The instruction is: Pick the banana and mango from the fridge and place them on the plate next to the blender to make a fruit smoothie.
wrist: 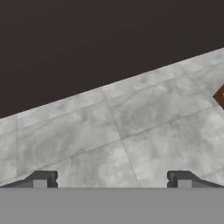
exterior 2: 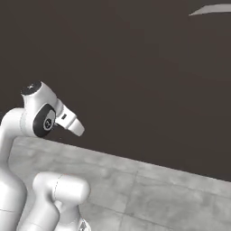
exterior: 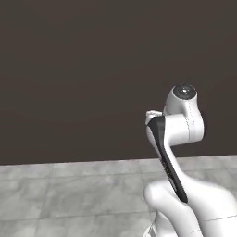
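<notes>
My fingers: the two dark tips [wrist: 43, 178] stand far apart at the near edge of the hand view, spread wide, with bare floor between them.
My gripper [wrist: 112, 179]: released, grasping nothing, touching nothing.
My arm [exterior: 178, 139]: folded up close over the base, elbow high; in the left base view it rises at the lower right, in the right base view [exterior 2: 38, 119] at the lower left, the wrist end pointing right and a little down.
Floor [wrist: 131, 131]: grey stone-look tiles with thin pale joints, running from near me to the foot of the wall.
Wall [exterior: 83, 69]: flat dark brown, across the far side of both base views and the far part of the hand view.
Brown corner [wrist: 220, 96]: a small red-brown edge at the right border of the hand view, above the tiles; too little shows to tell what it is.
Pale sliver [exterior 2: 212, 9]: a light grey strip at the far upper right of the right base view.
Banana, mango, plate, fridge, blender: I cannot tell where they are from here.
</notes>
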